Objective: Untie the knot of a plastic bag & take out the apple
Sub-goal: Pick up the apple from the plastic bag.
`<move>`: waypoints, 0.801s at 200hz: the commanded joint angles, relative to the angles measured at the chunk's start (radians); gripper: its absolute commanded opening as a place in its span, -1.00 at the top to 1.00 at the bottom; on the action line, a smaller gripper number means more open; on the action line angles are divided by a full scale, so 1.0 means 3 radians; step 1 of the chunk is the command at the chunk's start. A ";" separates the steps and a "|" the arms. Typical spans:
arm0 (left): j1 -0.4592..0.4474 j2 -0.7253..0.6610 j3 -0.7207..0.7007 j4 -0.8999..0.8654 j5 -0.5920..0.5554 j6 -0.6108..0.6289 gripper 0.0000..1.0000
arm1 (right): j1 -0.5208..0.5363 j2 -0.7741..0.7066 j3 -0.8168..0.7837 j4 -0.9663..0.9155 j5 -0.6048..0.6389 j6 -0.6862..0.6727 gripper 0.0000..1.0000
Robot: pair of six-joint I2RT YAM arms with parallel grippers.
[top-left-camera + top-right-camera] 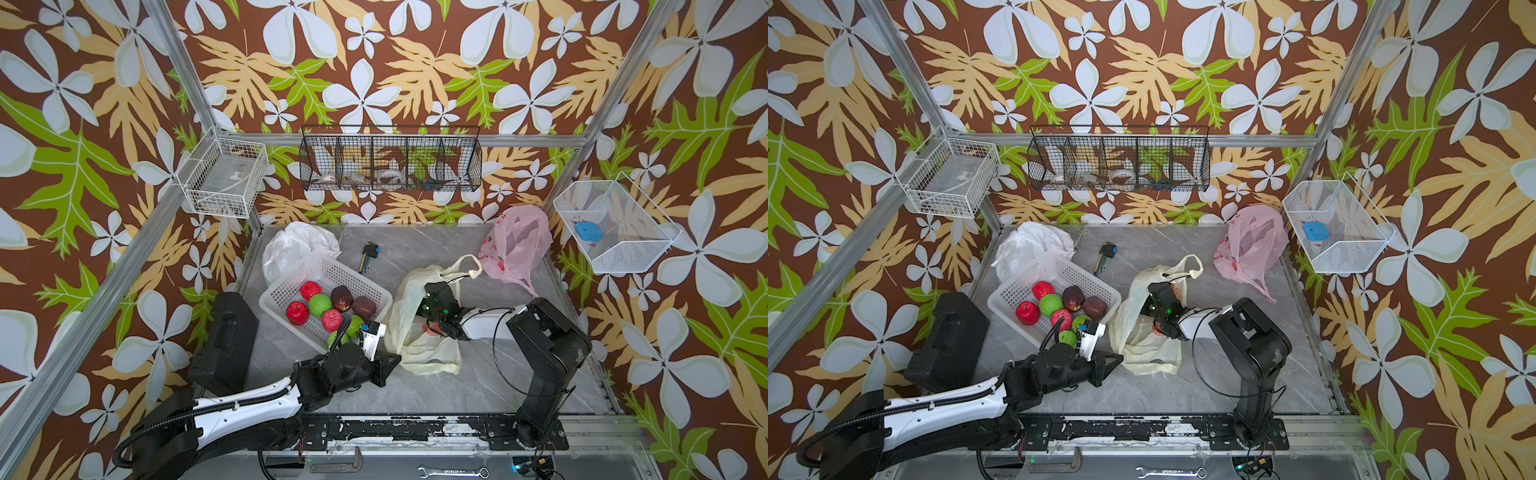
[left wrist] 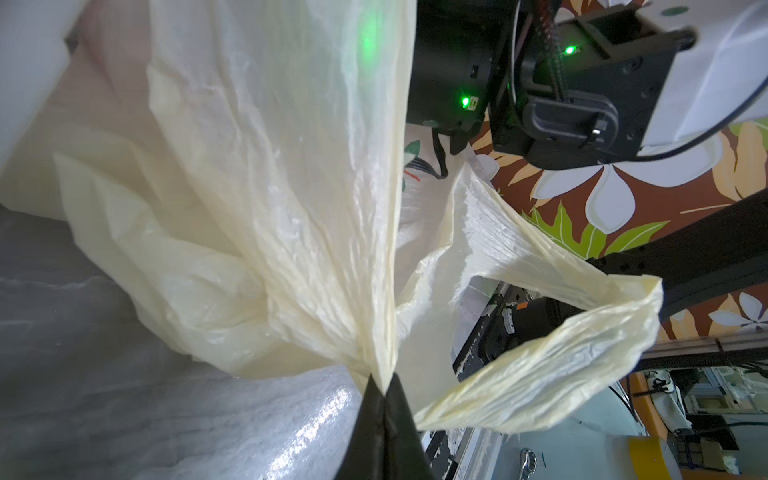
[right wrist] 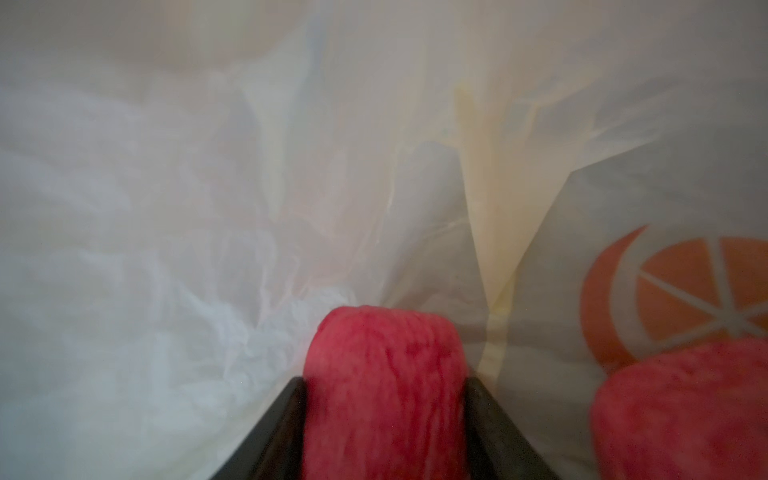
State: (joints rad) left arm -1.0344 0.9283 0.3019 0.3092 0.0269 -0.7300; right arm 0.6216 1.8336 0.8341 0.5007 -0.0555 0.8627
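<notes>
Pinching a gathered fold of the bag [image 2: 291, 208], the left gripper [image 2: 380, 384] has its jaws pressed together on the cream plastic at the bag's near left edge. One handle loop [image 2: 582, 353] hangs slack just beside the pinch. Bare table [image 1: 478, 374] lies in front of the bag, between the two arm bases, and runs on to the bag's right under the right arm [image 1: 548, 345].

Inside the bag, the right gripper [image 3: 384, 382] clamps a red apple [image 3: 382, 353], with both fingers touching its sides and plastic walls close all round. A second apple [image 3: 681, 407] lies just beside it, also inside the bag.

Left of the bag, the basket [image 1: 328, 270] of fruit has its near corner just beside the bag's edge. A black case [image 1: 226, 336] lies farther left of the bag, past the basket.

Behind the bag, open table separates the hex keys [image 1: 368, 257], to the far left, from a pink bag [image 1: 515, 245], to the far right by the table's edge. A white bag [image 1: 291, 245] sits farthest left of the bag, at the back.
</notes>
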 commanded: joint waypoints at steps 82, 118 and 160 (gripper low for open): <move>0.0022 0.0445 0.0347 0.0147 -0.0178 0.0090 1.00 | 0.0405 -0.1138 -0.0309 -0.1066 0.0749 -0.0494 0.15; 0.0190 0.0735 0.0666 0.0114 -0.0022 0.0199 1.00 | 0.0608 -0.1698 -0.0534 -0.1419 0.1055 -0.0552 0.15; 0.0351 0.1058 0.0941 0.0038 -0.0080 0.0147 1.00 | 0.0782 -0.2446 -0.0793 -0.1939 0.1285 -0.0599 0.15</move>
State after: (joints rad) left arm -0.9512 1.2160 0.5579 0.3141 0.0082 -0.6804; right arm 0.8436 1.1954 0.6247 0.0372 0.2600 0.7017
